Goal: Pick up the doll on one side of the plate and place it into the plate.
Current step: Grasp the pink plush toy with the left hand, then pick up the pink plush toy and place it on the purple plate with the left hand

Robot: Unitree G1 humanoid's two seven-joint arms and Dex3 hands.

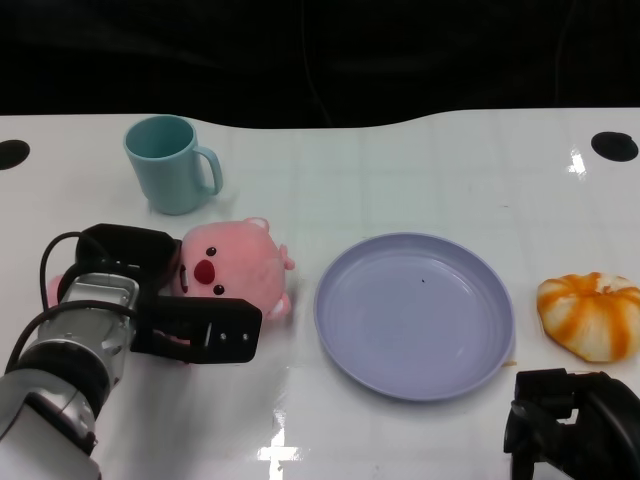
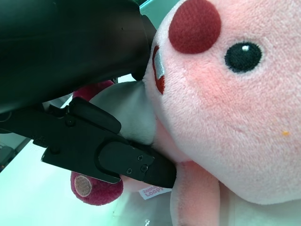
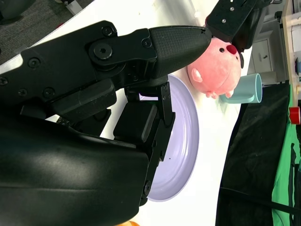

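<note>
The pink plush doll with a red nose lies on the white table just left of the lavender plate. My left hand grips it: one part reaches behind the doll's head and black fingers run along its front. The left wrist view shows the doll pressed against those fingers. My right hand rests low at the table's near right, holding nothing, its fingers just off the plate's near right edge. Past them the doll shows under my left hand.
A teal mug stands behind the doll, at the far left. An orange-and-white striped soft toy lies right of the plate. Nothing lies in the plate. A dark drop lies beyond the table's far edge.
</note>
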